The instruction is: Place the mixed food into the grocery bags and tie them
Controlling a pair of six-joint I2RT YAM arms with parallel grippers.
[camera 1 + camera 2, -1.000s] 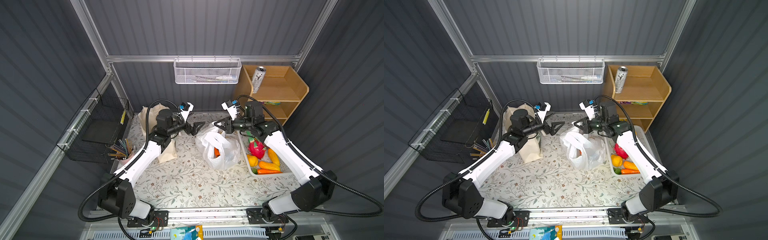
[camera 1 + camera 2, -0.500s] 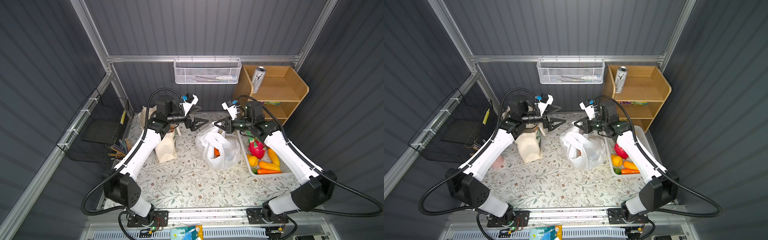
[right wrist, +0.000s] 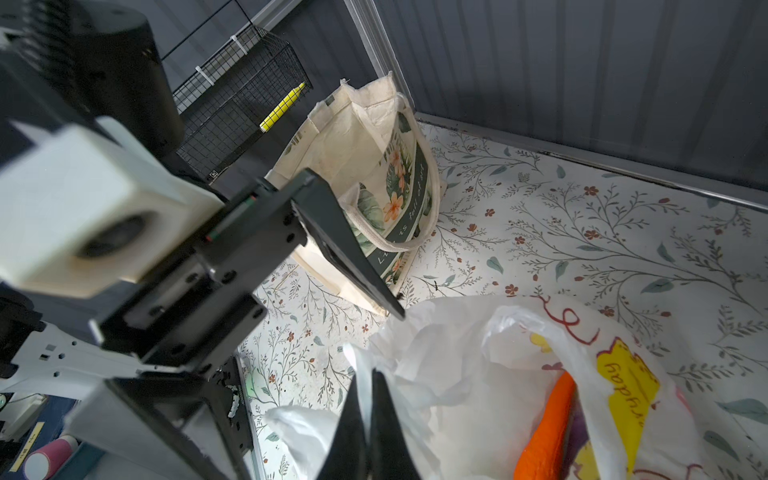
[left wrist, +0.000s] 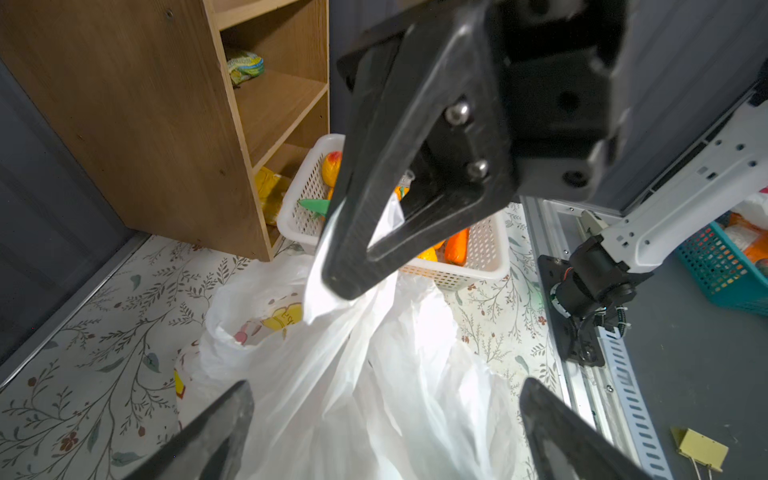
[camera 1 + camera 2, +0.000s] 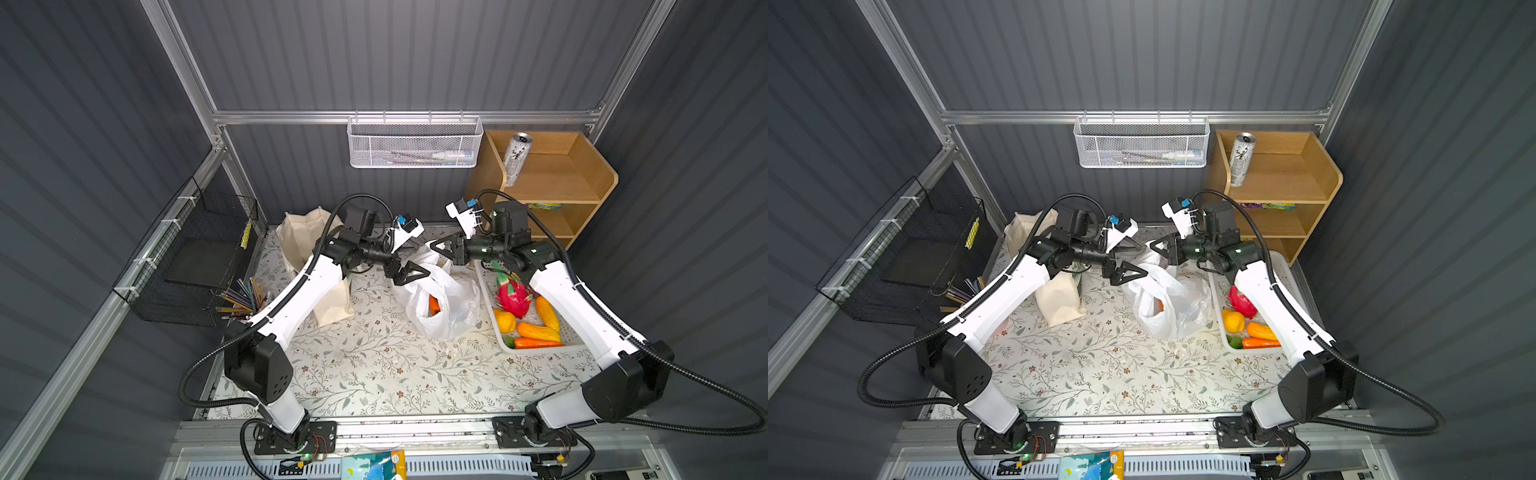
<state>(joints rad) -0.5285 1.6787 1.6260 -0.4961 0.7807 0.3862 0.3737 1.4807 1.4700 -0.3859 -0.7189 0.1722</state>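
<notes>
Top views, robot bases at 6 o'clock. A flat table is covered by a cream cloth [image 5: 374,374] printed with leafy sprigs and small flowers. Dark grey ribbed walls [image 5: 395,54] on an aluminium frame [image 5: 291,117] close it in at 9, 12 and 3 o'clock.

A white mesh basket [image 5: 415,143] hangs on the 12 o'clock wall. A black wire rack [image 5: 195,257] hangs on the 9 o'clock wall, with coloured pencils [image 5: 243,295] just below it. A wooden shelf unit [image 5: 582,183] fills the 1 o'clock corner; a silver can [image 5: 516,160] stands upright on its top tier and a snack packet [image 4: 245,68] lies on a lower tier.

- **Plastic bag [image 5: 449,307]:** white and printed, slumped just off centre toward 2 o'clock, with its mouth open and an orange carrot [image 5: 434,305] inside.
- **Canvas tote [image 5: 303,245]:** upright at 10 o'clock, partly behind the left arm.
- **Slotted basket [image 5: 536,350]:** at 3 o'clock, just beside the plastic bag, holding a pink dragon fruit [image 5: 513,295] and yellow and orange pieces.
- **Left gripper [image 5: 422,259]:** jaws released and spread wide, poised over the plastic bag's 10 o'clock edge, grasping nothing.
- **Right gripper [image 5: 436,246]:** jaws clenched on a handle of the plastic bag, held up at the bag's 12 o'clock side. The right wrist view shows thin white film pinched between the fingers [image 3: 353,419].
</notes>
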